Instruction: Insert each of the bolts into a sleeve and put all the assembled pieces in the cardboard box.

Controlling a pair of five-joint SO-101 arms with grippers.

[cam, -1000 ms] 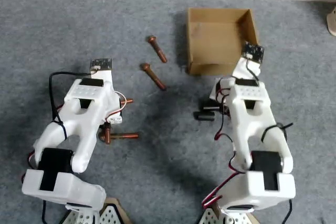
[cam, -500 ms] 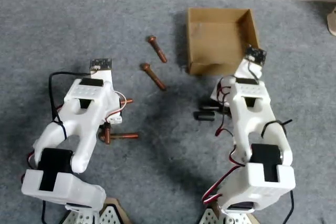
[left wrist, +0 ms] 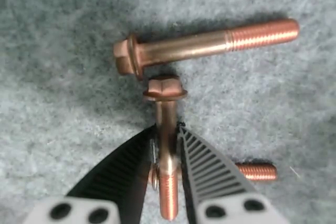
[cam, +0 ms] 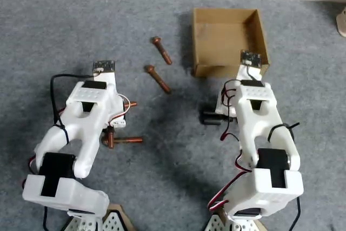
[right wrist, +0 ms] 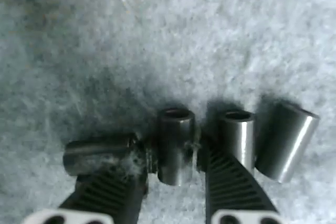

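Note:
My left gripper is shut on a copper bolt, whose hex head points away from the fingers. A second bolt lies crosswise just beyond that head, and the threaded end of a third bolt shows beside one finger. My right gripper is part open around a lying dark sleeve, with another on one side and two more sleeves on the other. In the high view the sleeves sit under the right arm, in front of the cardboard box.
Two loose bolts lie on the grey carpet between the left arm and the box. Another bolt lies beside the left arm's wrist. The box is open at the top with nothing visible inside.
The right arm's wrist has swung a little to the left, over the sleeves, and its fingers now flank one of them. The left arm has kept still with its bolt.

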